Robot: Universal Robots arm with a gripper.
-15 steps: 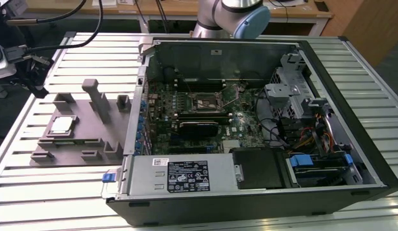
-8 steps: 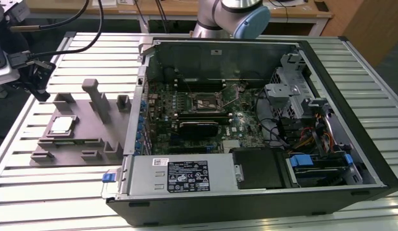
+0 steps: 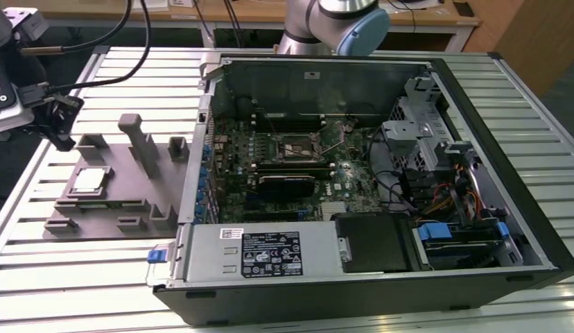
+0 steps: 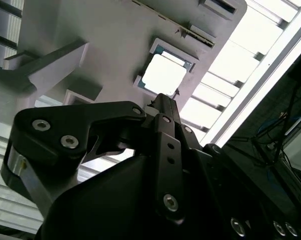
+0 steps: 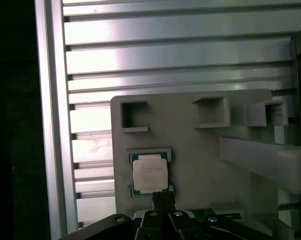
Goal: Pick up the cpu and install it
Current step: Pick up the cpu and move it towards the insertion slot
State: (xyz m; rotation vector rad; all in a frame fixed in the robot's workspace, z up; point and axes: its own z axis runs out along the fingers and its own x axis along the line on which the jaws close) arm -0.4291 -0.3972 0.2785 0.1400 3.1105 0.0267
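Observation:
The cpu (image 3: 88,182) is a small square chip with a silvery top plate and a greenish rim. It lies flat in a recess of the grey fixture block (image 3: 111,208) at the exterior view's left. Both wrist views show the cpu (image 4: 164,74) (image 5: 150,173) just beyond the tip of my gripper (image 5: 161,198). In the exterior view my gripper (image 3: 62,142) hangs above the fixture's far left corner, apart from the chip. Its black fingers (image 4: 163,102) meet in one narrow tip, shut on nothing.
An open computer case (image 3: 453,173) lies on the slatted metal table (image 3: 46,291), with the motherboard socket (image 3: 301,149) near its middle. Tall grey posts (image 3: 134,142) rise from the fixture beside the chip. The arm's base (image 3: 333,24) stands behind the case.

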